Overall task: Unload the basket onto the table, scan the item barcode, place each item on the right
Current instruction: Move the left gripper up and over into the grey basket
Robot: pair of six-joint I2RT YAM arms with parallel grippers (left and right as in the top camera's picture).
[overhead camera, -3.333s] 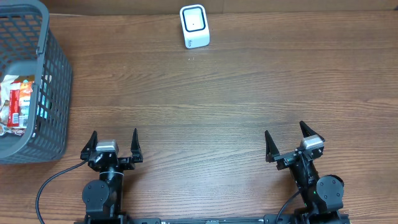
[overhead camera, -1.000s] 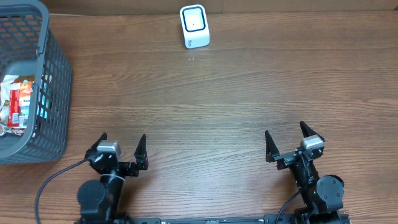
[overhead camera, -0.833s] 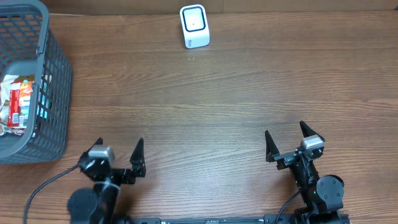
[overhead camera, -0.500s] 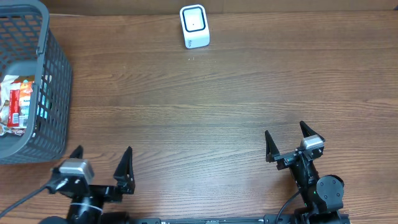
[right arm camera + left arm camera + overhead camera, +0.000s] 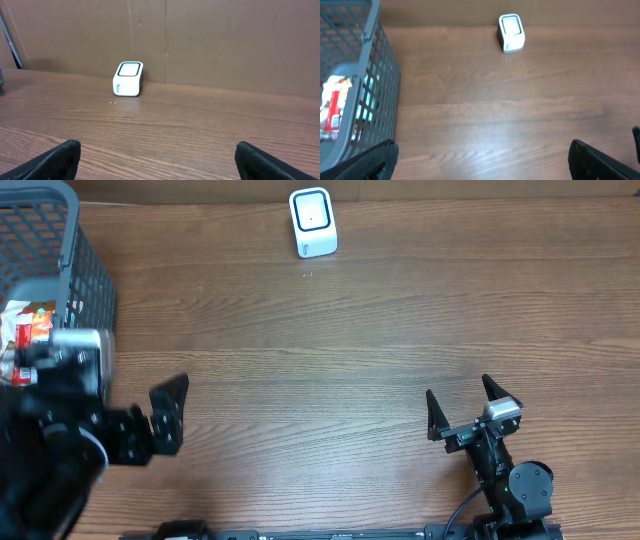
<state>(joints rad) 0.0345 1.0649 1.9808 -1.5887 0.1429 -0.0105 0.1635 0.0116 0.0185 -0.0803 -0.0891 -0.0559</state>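
The right arm (image 5: pixel 490 462) is matte black all over. Behind the right gripper (image 5: pixel 457 386) it ends in a round joint housing (image 5: pixel 530 483). The two fingers (image 5: pixel 433 416) of this gripper are flat and black, and they taper to sharp points. A small silver-grey block (image 5: pixel 502 412) sits just behind one of them. A thin black cable (image 5: pixel 462 506) curves away from the base.

The left arm (image 5: pixel 55 450) is the same black and is blurred in the overhead view. A second block (image 5: pixel 78 345), also silver-grey, sits behind the left gripper (image 5: pixel 482 144). That gripper's own fingers show as dull black wedges with rounded corners. Screws and markings are too small to tell.
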